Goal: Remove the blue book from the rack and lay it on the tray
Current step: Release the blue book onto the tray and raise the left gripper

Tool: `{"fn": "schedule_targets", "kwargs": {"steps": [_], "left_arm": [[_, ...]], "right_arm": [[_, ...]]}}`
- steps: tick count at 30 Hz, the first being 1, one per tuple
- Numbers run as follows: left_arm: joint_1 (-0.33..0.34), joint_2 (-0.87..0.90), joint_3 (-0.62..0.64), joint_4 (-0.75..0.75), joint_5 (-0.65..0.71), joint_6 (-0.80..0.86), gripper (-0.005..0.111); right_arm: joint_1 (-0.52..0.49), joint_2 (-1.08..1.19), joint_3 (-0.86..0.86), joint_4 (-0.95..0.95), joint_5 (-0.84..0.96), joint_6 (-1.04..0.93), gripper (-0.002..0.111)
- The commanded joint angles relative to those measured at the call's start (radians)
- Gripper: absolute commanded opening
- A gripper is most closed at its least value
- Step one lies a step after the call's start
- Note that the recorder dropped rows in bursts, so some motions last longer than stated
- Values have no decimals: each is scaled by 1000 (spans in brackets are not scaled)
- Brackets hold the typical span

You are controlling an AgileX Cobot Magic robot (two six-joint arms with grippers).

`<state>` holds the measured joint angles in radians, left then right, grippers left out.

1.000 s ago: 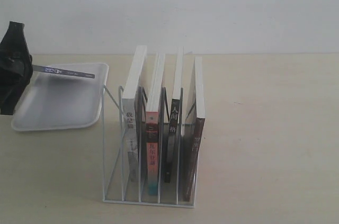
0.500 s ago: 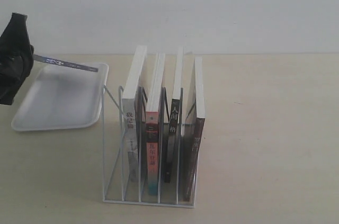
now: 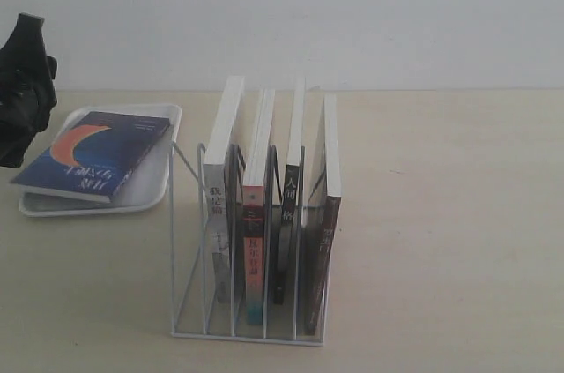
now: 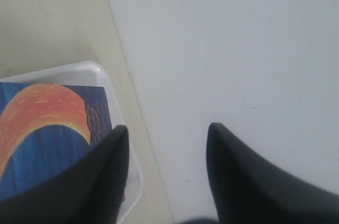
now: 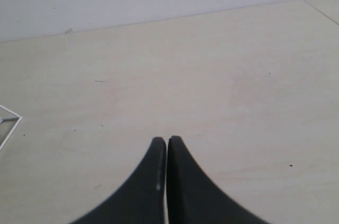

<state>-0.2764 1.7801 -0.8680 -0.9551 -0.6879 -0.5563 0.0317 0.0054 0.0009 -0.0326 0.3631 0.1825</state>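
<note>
The blue book (image 3: 92,154) lies cover up on the white tray (image 3: 152,181), orange crescent showing, its left edge slightly over the tray's left rim. My left gripper (image 3: 26,69) hangs open at the tray's far left, apart from the book. In the left wrist view its fingers stand wide apart (image 4: 168,127) with nothing between them, and the blue book (image 4: 47,128) and the tray rim (image 4: 91,66) lie beside one finger. The white wire rack (image 3: 189,245) stands mid-table. My right gripper (image 5: 167,140) is shut and empty over bare table.
The rack holds several upright books: a white-spined one (image 3: 218,205), a red-spined one (image 3: 254,236), a black one (image 3: 286,214) and a dark brown one (image 3: 326,245). A pale wall runs behind the table. A corner of the rack's base wire (image 5: 9,123) shows in the right wrist view.
The blue book, held edge-on above the tray by my left gripper, has dropped flat onto the tray. The left gripper has opened and let it go.
</note>
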Motion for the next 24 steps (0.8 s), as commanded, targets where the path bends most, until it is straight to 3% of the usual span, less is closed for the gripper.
{"fn": "schedule_targets", "kwargs": {"steps": [1, 7, 15, 17, 19, 22, 24], "left_arm": [[3, -17, -5, 29, 31, 13, 45], [3, -87, -5, 62, 52, 152, 45], [3, -255, -3, 62, 256, 477, 43], [3, -304, -1, 62, 352, 607, 38], [3, -361, 12, 62, 458, 707, 25], [3, -448, 62, 55, 550, 714, 7], [-4, -515, 118, 55, 554, 710, 5]], "right_arm": [[-2, -5, -1, -2, -7, -6, 0], [-2, -5, -1, -2, 1, -6, 0], [-2, -5, -1, -2, 1, -6, 0], [-2, -5, -1, -2, 1, -6, 0], [-2, -5, -1, -2, 1, -6, 0], [-2, -5, -1, -2, 1, -6, 0], [-2, -5, -1, -2, 1, -6, 0]]}}
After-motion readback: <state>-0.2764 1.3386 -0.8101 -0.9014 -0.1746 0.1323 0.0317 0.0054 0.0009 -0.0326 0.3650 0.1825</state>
